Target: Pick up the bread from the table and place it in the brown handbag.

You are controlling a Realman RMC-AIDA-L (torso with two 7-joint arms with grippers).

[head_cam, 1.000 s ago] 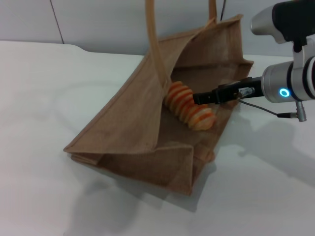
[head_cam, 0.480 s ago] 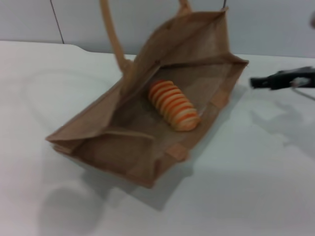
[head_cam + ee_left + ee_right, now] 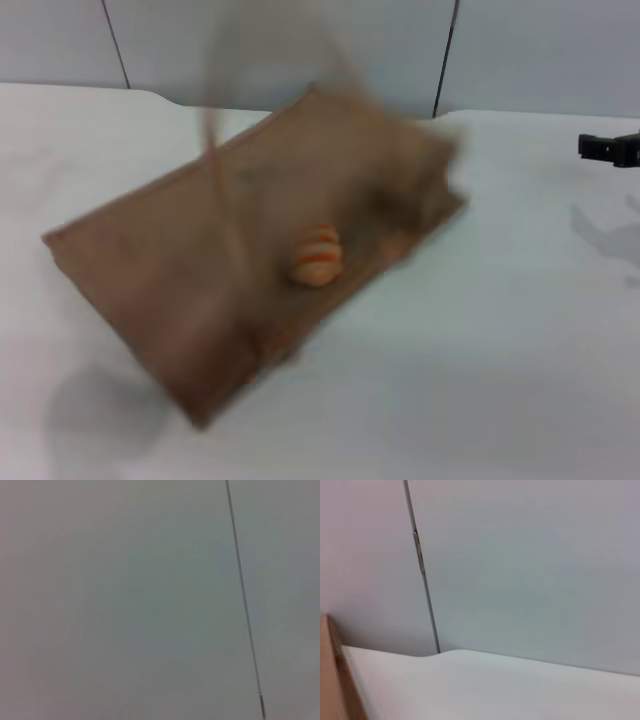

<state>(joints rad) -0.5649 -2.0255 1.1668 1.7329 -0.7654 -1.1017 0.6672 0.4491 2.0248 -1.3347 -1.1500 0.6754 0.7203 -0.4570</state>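
At the far right edge of the head view, only the dark tip of the right pincer (image 3: 610, 148) pokes in, hanging above the broad white matte counter (image 3: 500, 380) and well apart from everything else. It grips nothing, but whether its fingers are apart or together I cannot tell from here. The left pincer does not show at all, and that arm's own camera faces nothing but pale wall panels (image 3: 125, 600) with a thin seam.

Moving in from that tip, the large tan-brown woven jute handbag (image 3: 160, 270) lies collapsed on its side across the middle of the counter, its mouth turned toward the right arm, and its outline smeared as though it is in motion. Its strap handles are only a faint streak above it. A sliver of brown edge also shows in the right wrist view.

The small orange-crusted, ridged loaf of bread (image 3: 317, 256) sits inside the bag near its open mouth. Only a short end of it is visible, so its long axis seems to run back into the bag, with the near end facing the opening.

I judge the placing step done. The next move seems to call only for the left pincer to let go of the bag and let it settle.
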